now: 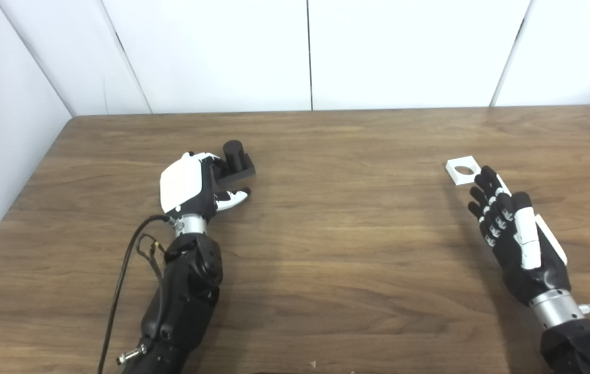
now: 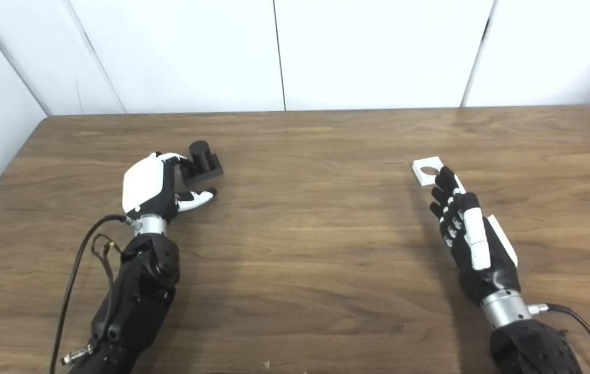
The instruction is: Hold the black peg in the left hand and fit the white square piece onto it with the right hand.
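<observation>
The wooden table (image 1: 326, 249) fills the view, both arms reaching in from below. The left hand (image 1: 191, 184) sits left of centre, its fingers curled around the base of the black peg (image 1: 235, 158) (a short cylinder upright on a square foot), which rests on the table. Far right, the right hand (image 1: 515, 234) is stretched flat, grasping nothing, fingertips just at the edge of the white square piece (image 1: 462, 171) lying flat, its round hole facing up.

Black peg (image 1: 237, 160) base partly behind left hand (image 1: 191, 184) (grip unclear)
</observation>
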